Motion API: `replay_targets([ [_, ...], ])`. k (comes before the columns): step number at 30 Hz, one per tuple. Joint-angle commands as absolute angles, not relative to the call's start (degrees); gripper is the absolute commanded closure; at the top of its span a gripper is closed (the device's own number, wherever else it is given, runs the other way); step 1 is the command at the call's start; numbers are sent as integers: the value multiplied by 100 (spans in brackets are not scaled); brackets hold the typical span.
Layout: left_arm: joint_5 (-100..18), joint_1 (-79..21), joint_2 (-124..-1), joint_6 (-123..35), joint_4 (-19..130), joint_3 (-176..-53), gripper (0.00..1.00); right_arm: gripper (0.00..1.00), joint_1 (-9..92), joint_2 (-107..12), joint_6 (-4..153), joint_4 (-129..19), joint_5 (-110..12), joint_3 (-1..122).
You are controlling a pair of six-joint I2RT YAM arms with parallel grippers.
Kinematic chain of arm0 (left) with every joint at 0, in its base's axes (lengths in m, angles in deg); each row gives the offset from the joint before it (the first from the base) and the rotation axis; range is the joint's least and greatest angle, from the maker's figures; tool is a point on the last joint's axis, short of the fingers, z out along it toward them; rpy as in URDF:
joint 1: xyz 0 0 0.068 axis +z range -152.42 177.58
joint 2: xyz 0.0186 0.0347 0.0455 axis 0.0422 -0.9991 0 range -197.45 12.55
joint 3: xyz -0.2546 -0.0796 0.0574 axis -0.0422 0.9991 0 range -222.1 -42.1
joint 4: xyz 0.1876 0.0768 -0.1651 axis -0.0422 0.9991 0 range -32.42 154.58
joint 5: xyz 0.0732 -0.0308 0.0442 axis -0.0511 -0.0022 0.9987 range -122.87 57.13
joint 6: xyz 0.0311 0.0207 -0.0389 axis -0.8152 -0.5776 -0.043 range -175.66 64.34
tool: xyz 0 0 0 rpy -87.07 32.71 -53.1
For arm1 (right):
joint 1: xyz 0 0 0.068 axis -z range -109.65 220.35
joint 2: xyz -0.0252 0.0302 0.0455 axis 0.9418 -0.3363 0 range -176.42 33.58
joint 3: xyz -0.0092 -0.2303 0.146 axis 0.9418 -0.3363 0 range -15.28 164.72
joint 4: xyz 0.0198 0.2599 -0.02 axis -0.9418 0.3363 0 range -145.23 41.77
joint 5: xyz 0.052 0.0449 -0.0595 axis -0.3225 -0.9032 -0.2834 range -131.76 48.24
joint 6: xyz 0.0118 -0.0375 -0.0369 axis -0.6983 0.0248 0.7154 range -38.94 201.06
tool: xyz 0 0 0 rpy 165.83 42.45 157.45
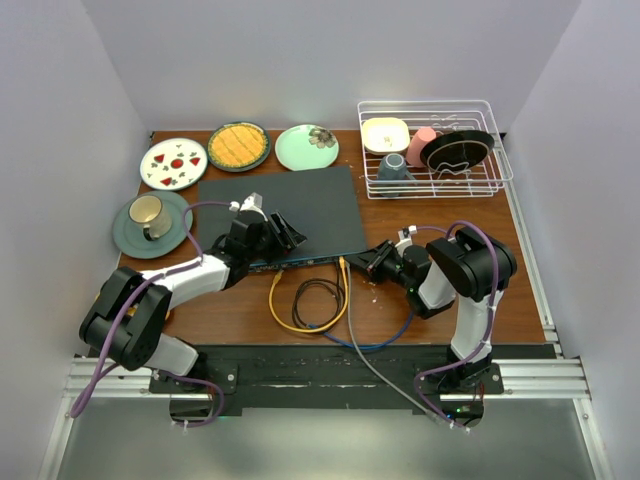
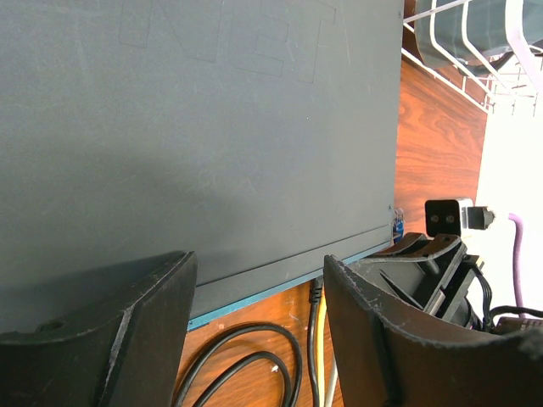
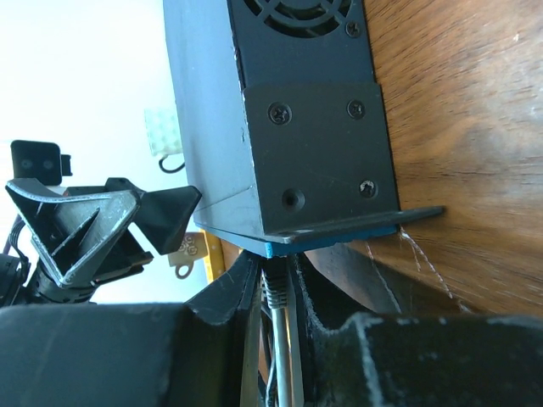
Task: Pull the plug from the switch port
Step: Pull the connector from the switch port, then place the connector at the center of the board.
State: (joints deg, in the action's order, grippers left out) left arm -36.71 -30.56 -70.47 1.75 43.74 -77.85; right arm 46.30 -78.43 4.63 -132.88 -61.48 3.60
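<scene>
The switch (image 1: 285, 205) is a flat dark-grey box in the middle of the table, with a thin blue front edge (image 2: 254, 301). My left gripper (image 1: 278, 236) is open, its wide-spread fingers (image 2: 110, 331) over the front middle of the switch's top. My right gripper (image 1: 376, 260) is at the switch's front right corner (image 3: 288, 195). It is shut on a grey plug (image 3: 274, 290) that sits in a port on the blue edge. A black plug (image 2: 315, 293) and a yellow cable (image 1: 343, 265) also meet the front edge.
Cables lie in front of the switch: a yellow loop (image 1: 300, 325), a black coil (image 1: 318, 295), a grey lead (image 1: 385, 375) and a blue one (image 1: 390, 340). Three plates (image 1: 238, 146) stand behind, a cup on a saucer (image 1: 150, 215) at left, and a dish rack (image 1: 435, 150) at back right.
</scene>
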Motion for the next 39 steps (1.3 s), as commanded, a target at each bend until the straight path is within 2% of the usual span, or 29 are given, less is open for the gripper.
replay_targets([
  [1, -3779, -3037, -6998, 138, 4422, -7673, 34, 96, 4697, -7857, 573, -15569, -5644, 248],
  [5, -3779, -3037, -6989, 155, 4422, -7673, 34, 100, 4706, -7875, 644, -15569, -5696, 116],
  [19, -3779, -3028, -6954, 182, 4414, -7620, 34, 100, 4706, -7796, 977, -15569, -5846, -508],
  [23, -3744, -3028, -6893, 173, 4414, -7576, 34, 100, 4706, -7436, 1065, -15569, -5819, -815],
  [29, -3718, -3037, -6761, 173, 4457, -7550, 34, 100, 4724, -6058, 1223, -15123, -5749, -1141],
  [32, -3683, -3037, -6682, 182, 4475, -7541, 34, 100, 4732, -4785, 1600, -13579, -5636, -1010],
  [35, -3682, -3037, -6655, 199, 4405, -7471, 34, 100, 4732, -2896, 2609, -10210, -5014, -265],
  [36, -3691, -3028, -6673, 199, 4344, -7427, 34, 100, 4732, -2448, 3152, -8537, -4323, -1],
  [37, -3717, -3037, -6708, 226, 4300, -7418, 34, 100, 4741, -1930, 3297, -8129, -4108, 350],
  [39, -3805, -3037, -6752, 287, 4142, -7374, 34, 100, 4890, -1627, 3839, -6867, -3337, 817],
])
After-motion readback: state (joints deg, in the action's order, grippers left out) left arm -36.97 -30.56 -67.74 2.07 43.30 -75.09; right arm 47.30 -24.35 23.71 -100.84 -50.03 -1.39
